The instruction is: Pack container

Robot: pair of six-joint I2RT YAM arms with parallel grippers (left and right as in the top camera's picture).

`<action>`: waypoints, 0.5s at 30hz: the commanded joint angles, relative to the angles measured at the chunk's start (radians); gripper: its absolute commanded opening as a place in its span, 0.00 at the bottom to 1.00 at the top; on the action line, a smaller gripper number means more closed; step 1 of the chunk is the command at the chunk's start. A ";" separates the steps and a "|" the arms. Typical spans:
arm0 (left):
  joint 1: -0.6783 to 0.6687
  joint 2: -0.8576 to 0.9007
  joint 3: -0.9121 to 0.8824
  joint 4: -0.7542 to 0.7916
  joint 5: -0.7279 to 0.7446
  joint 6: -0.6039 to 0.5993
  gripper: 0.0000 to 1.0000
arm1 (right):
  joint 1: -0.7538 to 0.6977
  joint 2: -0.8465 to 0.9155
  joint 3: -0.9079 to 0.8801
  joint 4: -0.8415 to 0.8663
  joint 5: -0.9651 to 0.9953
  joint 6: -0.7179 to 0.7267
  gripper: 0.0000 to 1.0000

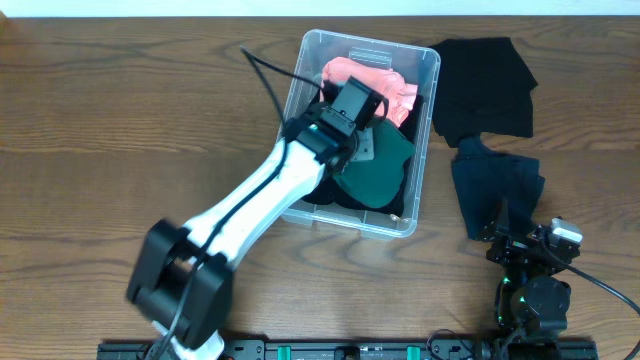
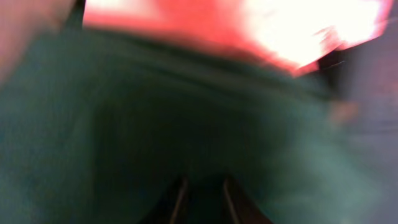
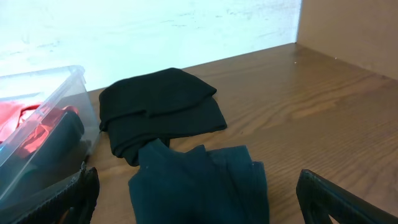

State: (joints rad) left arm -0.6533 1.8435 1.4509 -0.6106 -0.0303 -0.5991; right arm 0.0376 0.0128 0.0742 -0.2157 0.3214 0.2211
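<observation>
One clear rectangular container, soft green cloth inside; left tool state unclear; right tool released.

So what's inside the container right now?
The container holds a pink garment at its far end, a dark green garment in the middle, black fabric beneath. The left hand covers the centre, so whatever lies under it is hidden.

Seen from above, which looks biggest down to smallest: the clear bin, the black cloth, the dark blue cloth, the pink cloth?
1. clear bin
2. black cloth and dark blue cloth: too alike to rank
3. pink cloth, though it is partly covered
</observation>
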 commanded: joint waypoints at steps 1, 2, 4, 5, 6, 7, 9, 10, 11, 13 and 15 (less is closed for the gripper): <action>-0.004 0.016 0.004 -0.078 -0.023 -0.082 0.19 | -0.005 -0.004 -0.003 -0.002 0.000 0.010 0.99; -0.006 0.020 0.004 -0.117 -0.021 -0.106 0.19 | -0.005 -0.004 -0.003 -0.002 0.000 0.010 0.99; -0.010 0.020 0.003 -0.192 -0.004 -0.145 0.19 | -0.005 -0.004 -0.003 -0.002 0.000 0.010 0.99; -0.013 0.020 -0.003 -0.213 -0.004 -0.163 0.20 | -0.005 -0.004 -0.003 -0.002 0.000 0.010 0.99; -0.014 0.020 -0.014 -0.215 -0.004 -0.167 0.22 | -0.005 -0.004 -0.003 -0.002 0.000 0.010 0.99; -0.015 0.020 -0.026 -0.209 -0.004 -0.170 0.24 | -0.005 -0.004 -0.003 -0.002 0.000 0.010 0.99; -0.015 0.024 -0.043 -0.189 -0.003 -0.170 0.25 | -0.005 -0.004 -0.003 -0.002 0.000 0.010 0.99; -0.014 0.026 -0.045 -0.189 -0.004 -0.169 0.25 | -0.005 -0.004 -0.003 -0.002 0.000 0.010 0.99; -0.013 0.026 -0.045 -0.189 -0.004 -0.169 0.25 | -0.005 -0.004 -0.003 -0.002 0.000 0.010 0.99; -0.012 0.018 -0.042 -0.182 -0.004 -0.158 0.25 | -0.005 -0.004 -0.003 -0.002 0.000 0.010 0.99; -0.006 -0.002 -0.024 -0.186 -0.004 -0.137 0.25 | -0.005 -0.004 -0.003 -0.002 0.000 0.010 0.99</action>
State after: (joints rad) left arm -0.6632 1.8698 1.4269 -0.7891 -0.0334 -0.7441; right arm 0.0376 0.0128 0.0742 -0.2161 0.3218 0.2211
